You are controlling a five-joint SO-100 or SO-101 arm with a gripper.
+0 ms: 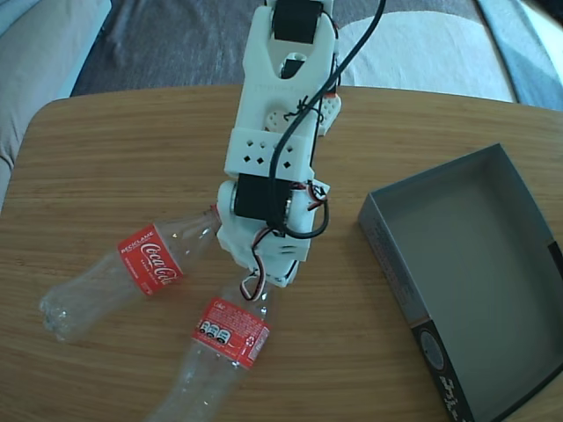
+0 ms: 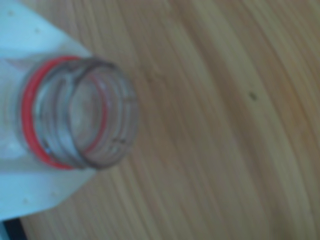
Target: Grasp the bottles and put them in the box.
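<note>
Wood-grain tabletop [image 1: 114, 149] with a rounded edge fills the fixed view, with grey and pale fabric beyond its far rim.

Two clear bottles lie on their sides at the lower left of that view, necks converging toward the arm. The left bottle [image 1: 132, 268] points its neck up and to the right, its red label showing white Coca-Cola script. The lower bottle [image 1: 220, 347] runs off the bottom edge, and its red label faces up with small print and round marks. Both necks vanish under the white arm [image 1: 273, 141], which reaches down from the top of the picture with black cables looped along it.

In the wrist view, an uncapped bottle mouth [image 2: 87, 117] with a red neck ring sits very close to the lens, blurred, lying against a white part of the end effector [image 2: 30, 45] that shows above and below it on the left. The fingertips are not visible in either view, so I cannot tell whether the end effector is wide, narrow or clamped on the neck.

The box [image 1: 413, 281] sits on the tabletop to the right of the arm, apart from both bottles, its grey interior showing and its black outer side carrying white print and a round mark.
</note>
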